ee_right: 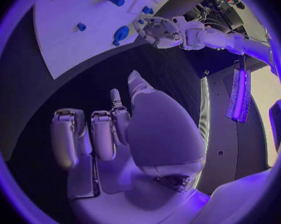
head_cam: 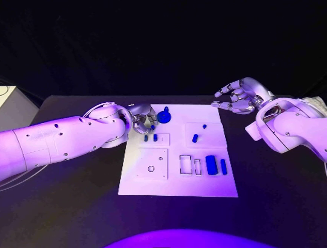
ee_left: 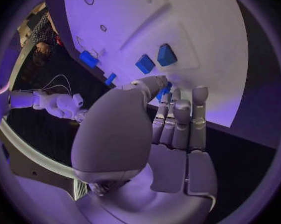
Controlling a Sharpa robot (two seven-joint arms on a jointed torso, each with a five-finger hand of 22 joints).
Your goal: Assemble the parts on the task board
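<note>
You saw a matt black table [head_cam: 282, 206]; smooth, matt white task board [head_cam: 178, 181]; blue parts [head_cam: 211, 165] like smooth plastic. Hands: left hand [head_cam: 142, 118] and right hand [head_cam: 240, 96] silvery, metallic, slight sheen.

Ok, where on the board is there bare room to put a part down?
The task board is bare along its near edge, below the outlined slots, and at its near right corner. The far left corner is crowded: the left robot hand sits by the round blue part and two small blue parts. The right robot hand is off the board.
</note>
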